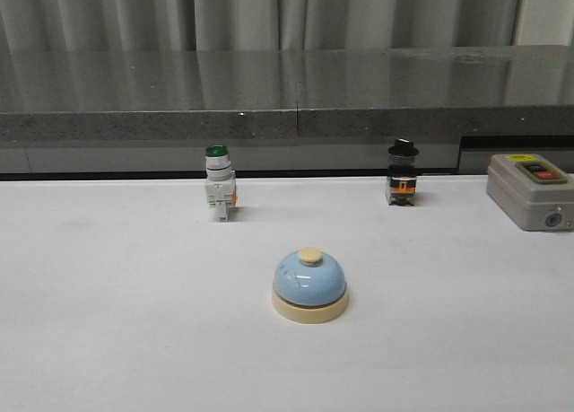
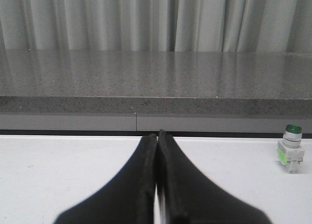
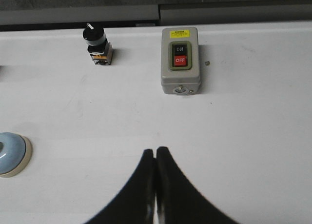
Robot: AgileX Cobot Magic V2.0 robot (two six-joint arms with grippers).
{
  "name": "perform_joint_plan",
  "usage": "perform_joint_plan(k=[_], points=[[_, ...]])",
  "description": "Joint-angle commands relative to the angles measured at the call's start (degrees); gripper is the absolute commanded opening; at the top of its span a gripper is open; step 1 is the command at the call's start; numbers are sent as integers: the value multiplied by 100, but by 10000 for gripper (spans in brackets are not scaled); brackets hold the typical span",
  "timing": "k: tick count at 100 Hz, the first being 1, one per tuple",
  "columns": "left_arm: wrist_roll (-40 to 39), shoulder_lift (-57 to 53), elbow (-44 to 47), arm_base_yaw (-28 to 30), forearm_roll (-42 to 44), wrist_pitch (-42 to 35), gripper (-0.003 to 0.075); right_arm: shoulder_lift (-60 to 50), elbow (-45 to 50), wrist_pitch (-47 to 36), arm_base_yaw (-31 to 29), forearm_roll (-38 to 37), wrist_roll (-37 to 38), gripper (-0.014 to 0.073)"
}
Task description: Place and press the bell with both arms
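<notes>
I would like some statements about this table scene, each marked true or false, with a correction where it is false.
1. The bell stands upright on the white table, nearer the camera than both switches. True.
2. The left gripper is open wide. False: its fingers are pressed together, holding nothing.
3. The green-capped switch stands to the left of the black-capped switch in the front view. True.
4. The right gripper is shut on the bell. False: it is shut but empty, and the bell lies apart from it.
5. The grey ON/OFF box lies on its back with its buttons facing up. True.
</notes>
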Motion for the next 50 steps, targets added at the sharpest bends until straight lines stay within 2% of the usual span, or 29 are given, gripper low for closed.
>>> perform_joint_plan(k=[1, 19, 50], points=[[-56, -181, 327, 8, -15, -469, -21, 424, -367, -310, -17, 101, -15, -64], [-56, -181, 327, 8, -15, -469, -21, 1239, -573, -400, 256, 405, -15, -64], [-56, -181, 327, 8, -15, -469, -21, 2627, -1095, -741, 1513, 416, -15, -64]])
